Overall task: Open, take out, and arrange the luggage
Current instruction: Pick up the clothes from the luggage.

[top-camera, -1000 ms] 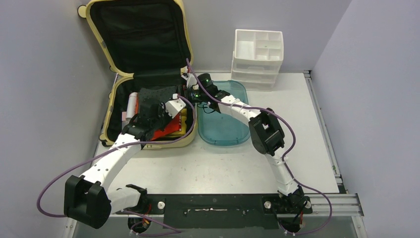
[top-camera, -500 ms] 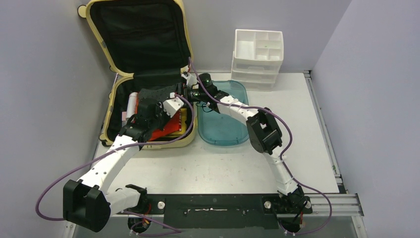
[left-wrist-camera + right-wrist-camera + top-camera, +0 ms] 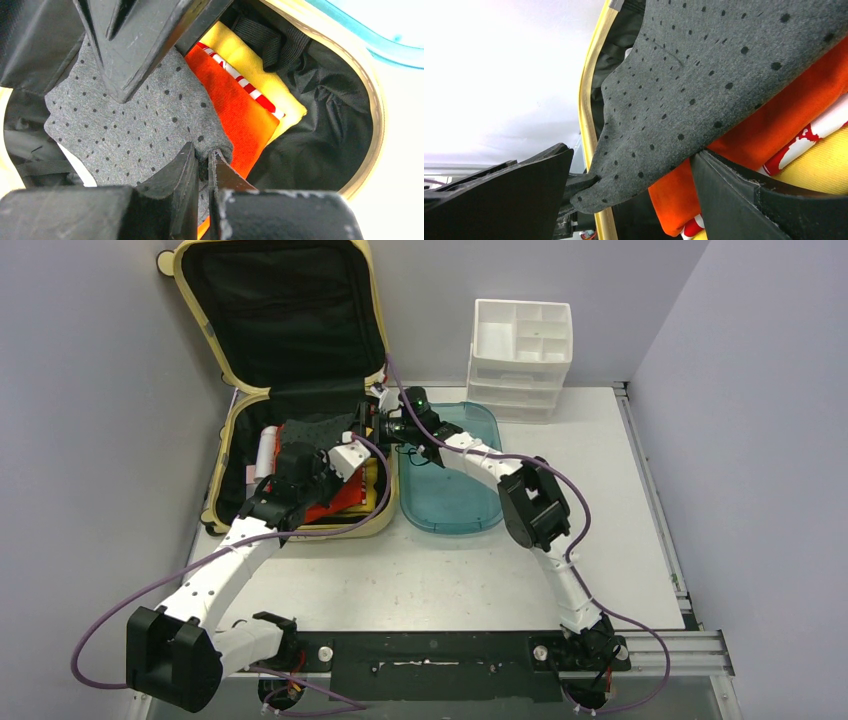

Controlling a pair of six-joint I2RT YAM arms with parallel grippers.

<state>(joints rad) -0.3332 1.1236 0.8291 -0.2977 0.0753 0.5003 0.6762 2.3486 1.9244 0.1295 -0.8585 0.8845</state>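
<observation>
The table carries everything. The luggage sits at its far left corner, open, with the lid standing upright against the back wall and the lower shell lying flat, showing black lining. Just right of the shell lies a teal tray, and behind that, near the back edge, stands a white drawer organizer.

Inside the lower shell, a grey dotted cloth lies on top of an orange cloth. Below that are a red-and-white striped piece and a yellow cloth.

The left tool reaches into the shell from the near side, its fingers pressed together and pinching the edge of the grey dotted cloth. The right tool reaches over the shell's right rim from above the tray. Its fingers are spread wide, with a corner of the grey dotted cloth hanging between them.
</observation>
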